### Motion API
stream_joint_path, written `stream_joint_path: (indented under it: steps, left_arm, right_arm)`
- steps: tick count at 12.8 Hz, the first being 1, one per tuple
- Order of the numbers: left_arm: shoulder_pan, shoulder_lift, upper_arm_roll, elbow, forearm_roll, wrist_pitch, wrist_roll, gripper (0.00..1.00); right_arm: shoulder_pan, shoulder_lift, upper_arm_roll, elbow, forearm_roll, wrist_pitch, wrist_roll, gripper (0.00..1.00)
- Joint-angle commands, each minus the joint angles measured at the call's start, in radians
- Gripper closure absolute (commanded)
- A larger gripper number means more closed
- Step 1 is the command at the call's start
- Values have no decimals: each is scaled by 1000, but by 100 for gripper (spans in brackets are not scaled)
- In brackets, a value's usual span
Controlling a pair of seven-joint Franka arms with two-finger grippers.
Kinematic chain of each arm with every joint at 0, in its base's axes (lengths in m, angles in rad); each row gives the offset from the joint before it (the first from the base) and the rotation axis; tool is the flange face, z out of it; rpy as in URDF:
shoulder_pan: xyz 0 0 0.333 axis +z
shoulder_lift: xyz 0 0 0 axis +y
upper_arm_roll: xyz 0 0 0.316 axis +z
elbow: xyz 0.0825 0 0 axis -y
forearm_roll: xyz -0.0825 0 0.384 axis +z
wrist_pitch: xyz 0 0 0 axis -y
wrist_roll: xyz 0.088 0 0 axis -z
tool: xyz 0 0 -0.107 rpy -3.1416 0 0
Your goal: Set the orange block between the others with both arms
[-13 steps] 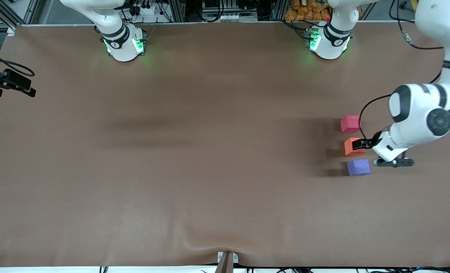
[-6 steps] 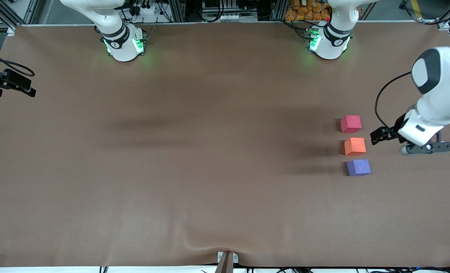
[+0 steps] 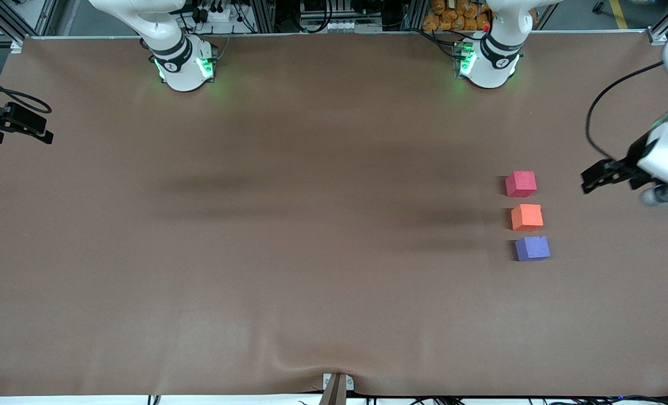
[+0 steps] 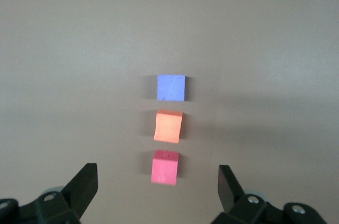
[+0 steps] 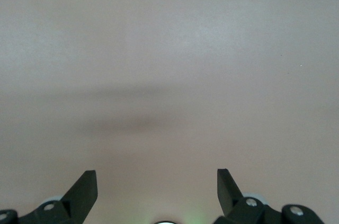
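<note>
The orange block [image 3: 527,217] is sitting between the others [image 3: 520,184], near the table's [image 3: 311,281] left-arm edge. The left gripper [image 3: 592,181], fingers apart, is hanging beside them; it should clear the row. The right gripper [image 5: 156,192] is waiting with fingers apart.

Three cubes on the table [image 3: 289,270], one of each colour: one pinkish-red cube [image 3: 520,184], one orange block [image 3: 527,217], one purple-blue cube [image 3: 532,248]. Two white arms (one gripper apiece).
</note>
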Motion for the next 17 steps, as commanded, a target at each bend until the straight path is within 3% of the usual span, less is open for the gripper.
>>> stream_joint_path:
  steps: [1,6,12,15,17]
  left_arm:
    - [2,25,-8,126,-15,-110,0,0]
    - [5,-1,-14,172,-35,-220,-11,0]
    - [3,-65,-17,171,-51,-251,-5,0]
    - [-32,-106,20,168,-78,-269,3,0]
    - [-130,-99,119,171,-76,-282,5,0]
  right_arm:
    - [-11,8,8,22,6,-15,-11,0]
    - [-11,8,8,22,6,-15,-11,0]
    - [-10,9,8,22,6,-15,-11,0]
    - [-10,9,8,22,6,-15,-11,0]
    - [-10,8,8,22,6,-15,-11,0]
